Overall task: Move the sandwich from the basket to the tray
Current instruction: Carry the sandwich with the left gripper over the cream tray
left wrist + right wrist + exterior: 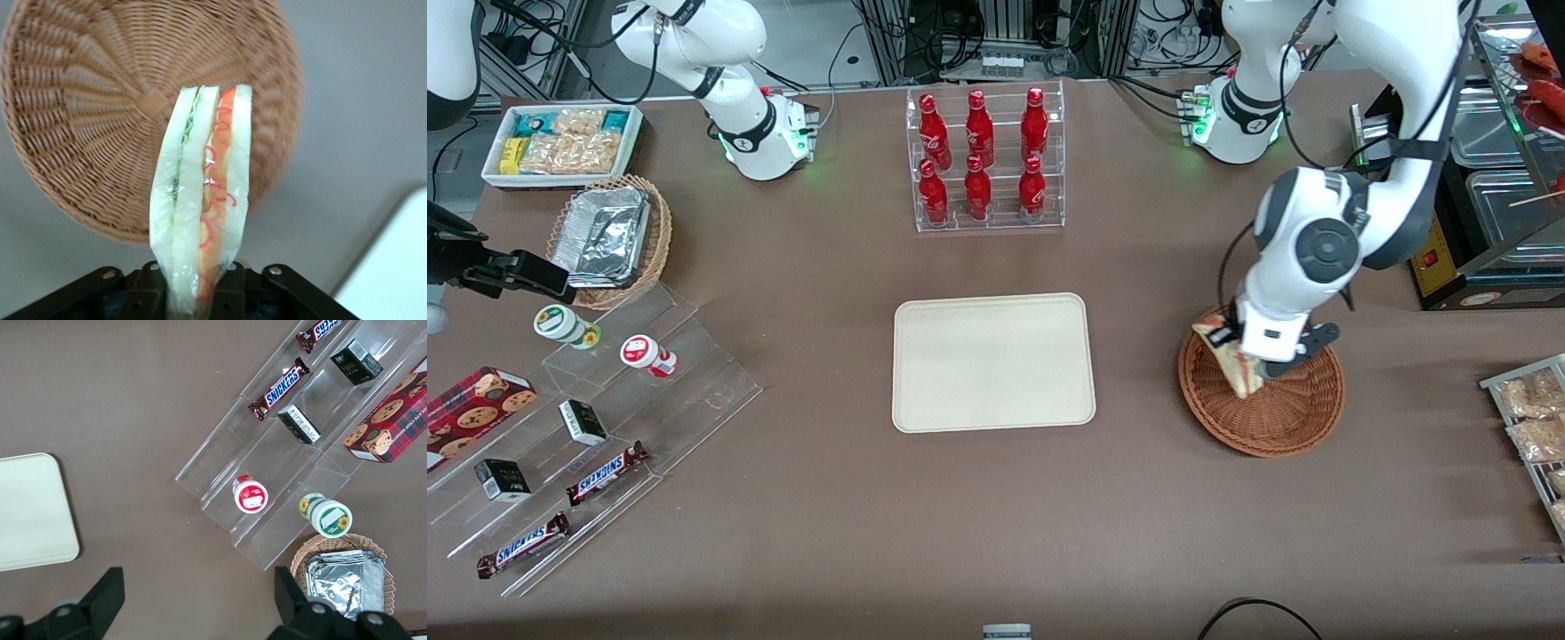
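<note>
Brown tabletop (800,533) carries the cream-beige rectangular tray (993,363) at nine o'clock from the round reddish-brown wicker basket (1280,418), so the gripper (1249,369), fingers pinching the wrapped triangular white-bread sandwich (203,200) above the basket, should probably lift clear of the rim before travelling.

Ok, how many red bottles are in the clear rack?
6. Three stand on the rack's upper step, three on the lower step, nearer the camera. None seem hidden.

cola rack (984,160) | foil-tray basket (612,238) | snack bin (562,142) | Snickers bars (607,472)
</note>
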`<action>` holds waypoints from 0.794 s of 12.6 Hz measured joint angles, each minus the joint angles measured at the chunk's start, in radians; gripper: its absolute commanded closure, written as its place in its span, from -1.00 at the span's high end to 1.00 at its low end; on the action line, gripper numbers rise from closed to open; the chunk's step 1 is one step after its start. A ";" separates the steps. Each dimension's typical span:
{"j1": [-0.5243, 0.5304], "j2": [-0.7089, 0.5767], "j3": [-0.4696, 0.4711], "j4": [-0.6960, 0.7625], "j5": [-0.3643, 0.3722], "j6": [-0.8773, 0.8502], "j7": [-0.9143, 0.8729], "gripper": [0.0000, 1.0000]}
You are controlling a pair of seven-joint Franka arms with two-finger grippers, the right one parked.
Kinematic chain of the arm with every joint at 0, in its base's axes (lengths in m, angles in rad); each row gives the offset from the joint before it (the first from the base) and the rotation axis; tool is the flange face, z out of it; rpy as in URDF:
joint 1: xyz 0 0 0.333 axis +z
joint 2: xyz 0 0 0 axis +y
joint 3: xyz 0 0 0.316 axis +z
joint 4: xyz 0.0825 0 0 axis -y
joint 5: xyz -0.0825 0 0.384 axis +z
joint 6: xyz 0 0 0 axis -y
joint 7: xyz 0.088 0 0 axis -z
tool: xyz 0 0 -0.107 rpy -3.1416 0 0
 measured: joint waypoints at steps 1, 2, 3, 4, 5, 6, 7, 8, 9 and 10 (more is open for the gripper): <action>-0.045 0.014 -0.002 0.034 0.000 -0.025 0.004 -1.00; -0.093 0.035 -0.003 0.060 0.000 -0.029 0.005 -1.00; -0.143 0.064 -0.003 0.088 0.000 -0.029 0.006 -1.00; -0.193 0.101 -0.004 0.122 0.000 -0.029 0.006 -1.00; -0.243 0.145 -0.004 0.167 0.000 -0.028 0.004 -1.00; -0.286 0.190 -0.004 0.217 -0.001 -0.029 -0.001 -1.00; -0.324 0.236 -0.004 0.273 -0.001 -0.030 -0.011 -1.00; -0.354 0.278 -0.004 0.328 -0.001 -0.039 -0.025 -1.00; -0.380 0.320 -0.003 0.384 -0.001 -0.055 -0.038 -1.00; -0.404 0.360 -0.003 0.435 -0.001 -0.067 -0.048 -1.00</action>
